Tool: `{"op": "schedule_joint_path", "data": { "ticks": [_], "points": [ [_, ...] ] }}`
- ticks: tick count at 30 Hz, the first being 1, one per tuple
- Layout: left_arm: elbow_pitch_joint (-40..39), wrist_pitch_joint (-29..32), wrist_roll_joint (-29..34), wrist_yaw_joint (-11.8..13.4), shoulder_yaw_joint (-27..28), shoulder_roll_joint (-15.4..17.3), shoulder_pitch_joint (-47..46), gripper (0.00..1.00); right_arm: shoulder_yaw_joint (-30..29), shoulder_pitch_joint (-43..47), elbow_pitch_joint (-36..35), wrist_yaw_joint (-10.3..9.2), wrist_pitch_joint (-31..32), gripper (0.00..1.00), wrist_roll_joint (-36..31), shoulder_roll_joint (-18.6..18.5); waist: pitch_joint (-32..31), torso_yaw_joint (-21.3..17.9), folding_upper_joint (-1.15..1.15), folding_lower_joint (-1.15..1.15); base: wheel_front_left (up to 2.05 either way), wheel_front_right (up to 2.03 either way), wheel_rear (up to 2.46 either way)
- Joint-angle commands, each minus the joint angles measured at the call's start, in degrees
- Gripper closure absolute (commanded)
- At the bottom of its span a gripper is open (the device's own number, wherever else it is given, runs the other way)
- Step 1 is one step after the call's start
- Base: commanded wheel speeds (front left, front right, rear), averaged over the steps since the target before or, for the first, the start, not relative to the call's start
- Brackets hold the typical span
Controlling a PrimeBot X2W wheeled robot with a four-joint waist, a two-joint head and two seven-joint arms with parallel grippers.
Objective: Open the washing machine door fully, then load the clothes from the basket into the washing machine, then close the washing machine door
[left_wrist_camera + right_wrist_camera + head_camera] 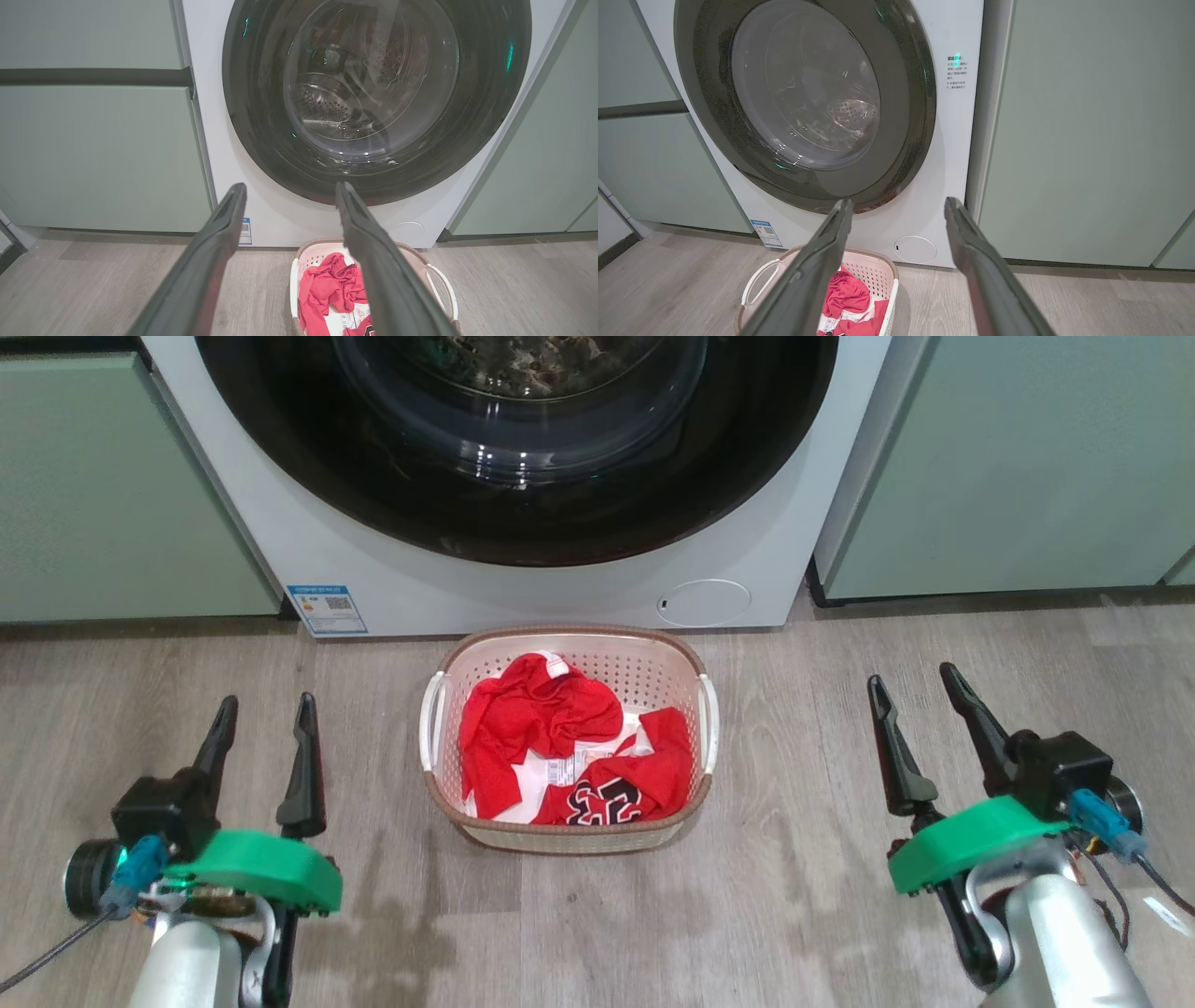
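Left pincer (267, 702) and right pincer (911, 675) both spread apart, empty, low over the floor (794, 896) — basket (569, 637) sits between them, clothes (532, 719) inside. Washing machine door (747, 476) shut, straight ahead of both — washing machine (373, 588) just beyond the basket.

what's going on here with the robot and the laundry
A two-armed robot faces a white washing machine whose round door looks shut. A basket of red clothes sits on the wooden floor just in front of it. The left gripper and right gripper hang open and empty on either side of the basket, touching nothing. The door is not yet opened.
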Motion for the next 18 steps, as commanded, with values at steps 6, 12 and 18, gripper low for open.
{"op": "schedule_joint_path", "data": {
  "ticks": [6, 12, 18],
  "points": [
    [-1.19, -1.60, 3.98, -0.38, 2.70, 0.17, -2.23, 0.00, 1.85, -2.41, -2.90, 0.00, -1.55, 0.00, -4.29, 0.10, -0.04, 0.04, 0.00, 0.00, 0.00, 0.00, 0.00],
    [-0.48, -1.87, 4.49, -0.76, 3.37, -0.31, -2.40, 0.00, 1.91, -2.53, -2.81, 0.00, -1.50, 0.00, -4.71, 0.10, 0.21, 0.01, 0.00, 0.00, 0.00, 0.00, 0.00],
    [0.08, -1.88, 4.26, -0.99, 3.93, -0.75, -2.53, 0.00, 1.87, -2.62, -2.66, 0.00, -1.41, 0.00, -3.94, 0.10, 0.31, 0.03, 0.00, 0.00, 0.00, 0.00, 0.00]
  ]
}}
